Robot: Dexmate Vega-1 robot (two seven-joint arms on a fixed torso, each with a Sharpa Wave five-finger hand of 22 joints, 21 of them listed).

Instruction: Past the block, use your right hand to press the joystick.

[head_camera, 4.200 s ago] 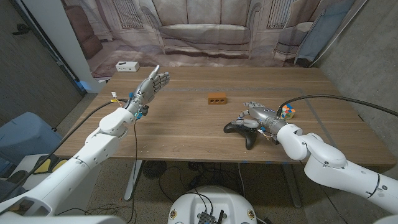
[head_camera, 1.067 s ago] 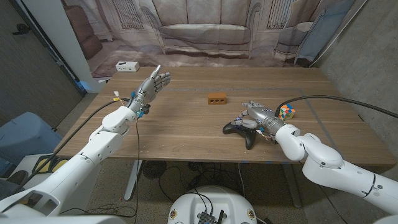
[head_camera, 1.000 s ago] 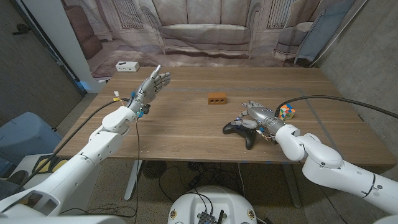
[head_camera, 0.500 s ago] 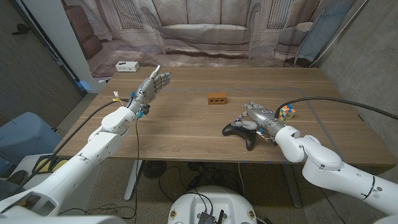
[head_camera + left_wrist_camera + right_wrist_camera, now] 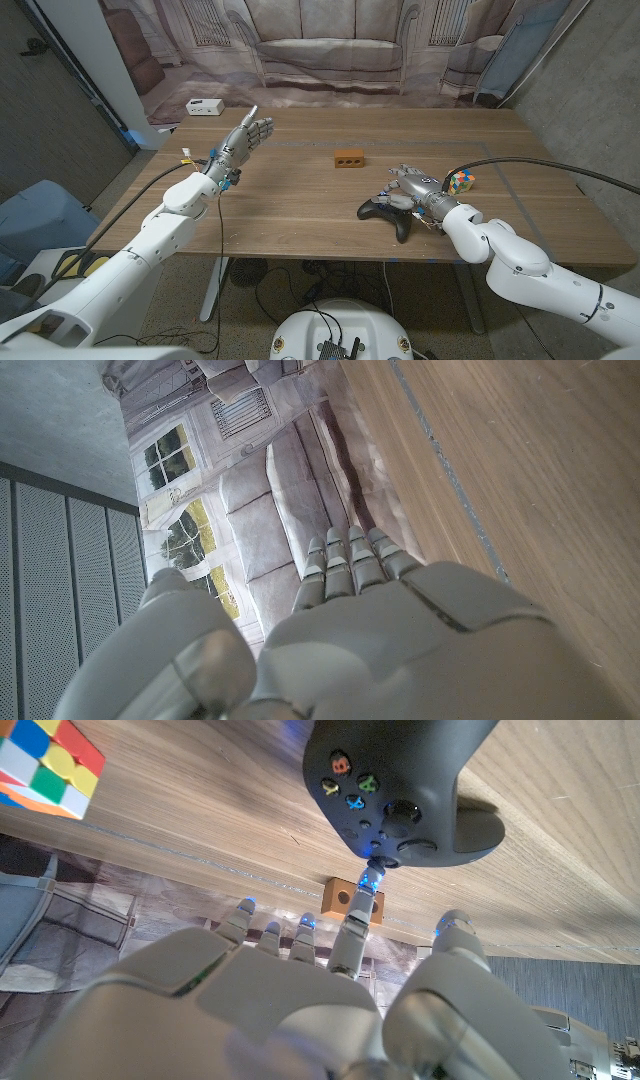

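Wooden table, black controller under right hand, fingertip at joystick

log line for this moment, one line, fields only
phase: pressing joystick | right hand: over game controller, one fingertip at the left joystick | left hand: open, raised | block: beyond controller

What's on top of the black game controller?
The robot's right hand hovers over the game controller, one finger reaching toward its far edge. In the right wrist view its coloured buttons and one joystick show. The head view's hand hides part of its top.
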